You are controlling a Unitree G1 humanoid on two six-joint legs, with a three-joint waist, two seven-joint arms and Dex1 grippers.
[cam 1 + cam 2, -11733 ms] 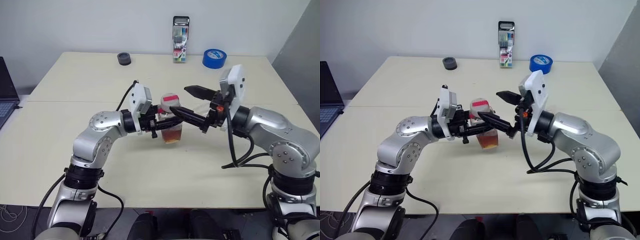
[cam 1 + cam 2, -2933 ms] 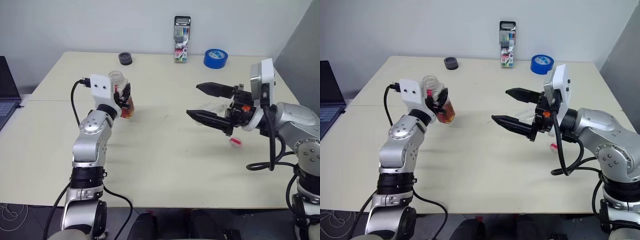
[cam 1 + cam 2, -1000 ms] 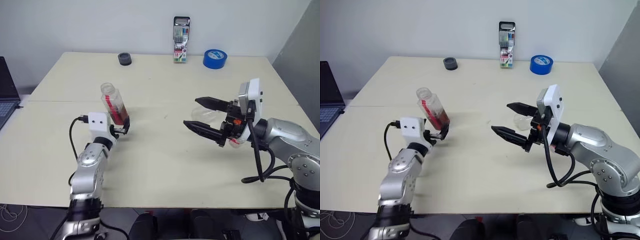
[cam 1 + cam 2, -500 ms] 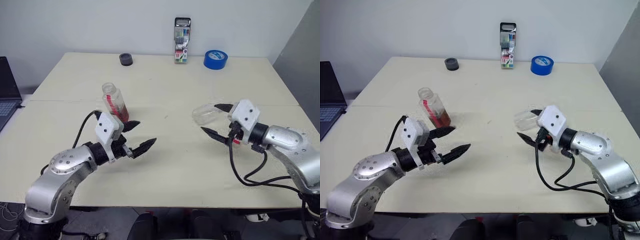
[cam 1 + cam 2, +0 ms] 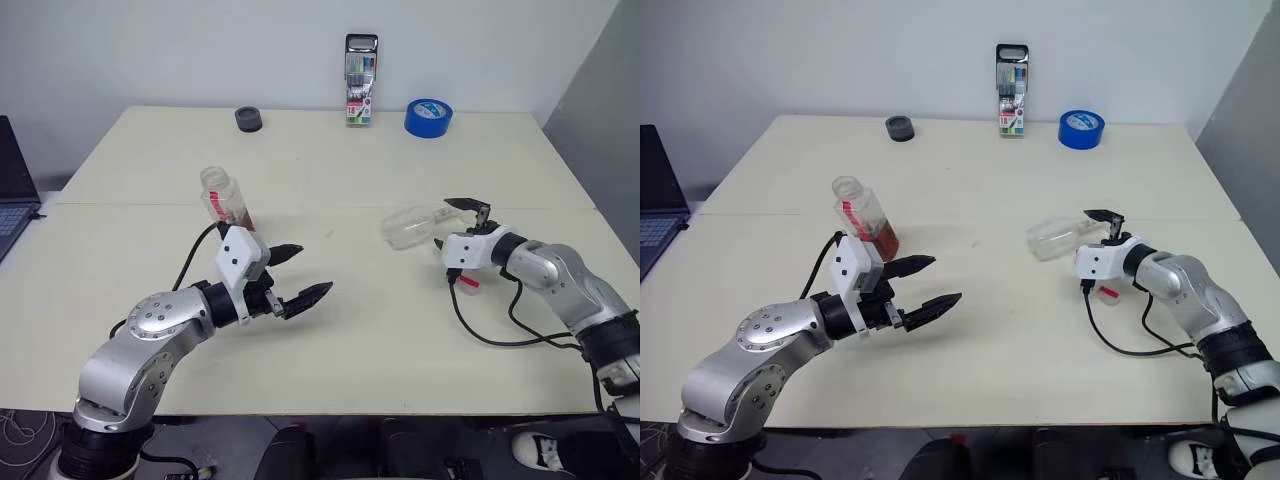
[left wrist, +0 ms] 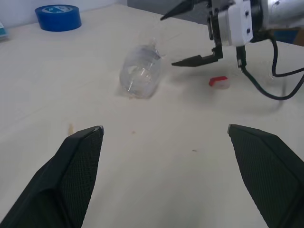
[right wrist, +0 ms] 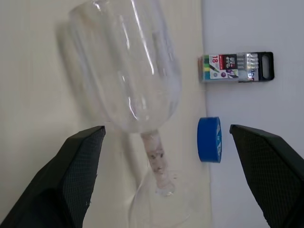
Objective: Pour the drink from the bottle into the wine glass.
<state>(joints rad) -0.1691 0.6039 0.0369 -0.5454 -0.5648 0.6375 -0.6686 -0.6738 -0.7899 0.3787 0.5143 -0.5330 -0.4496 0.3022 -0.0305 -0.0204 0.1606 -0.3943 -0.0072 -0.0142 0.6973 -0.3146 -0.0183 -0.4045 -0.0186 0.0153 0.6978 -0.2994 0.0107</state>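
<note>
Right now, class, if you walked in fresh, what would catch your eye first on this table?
The wine glass lies on its side at the table's right, with the open right gripper around its stem end. Left of centre stands the uncapped bottle of reddish-brown drink, the open left gripper hovering in front of it. A small red cap lies beside the right gripper.

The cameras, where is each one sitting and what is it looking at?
Head views: up on the robot's head, looking down over the table; both arms show.
Left wrist view: on the left arm, facing the wine glass lying on its side; the open left gripper frames it.
Right wrist view: on the right arm, close on the glass; open right gripper.
Shared: glass and blue tape roll.
</note>
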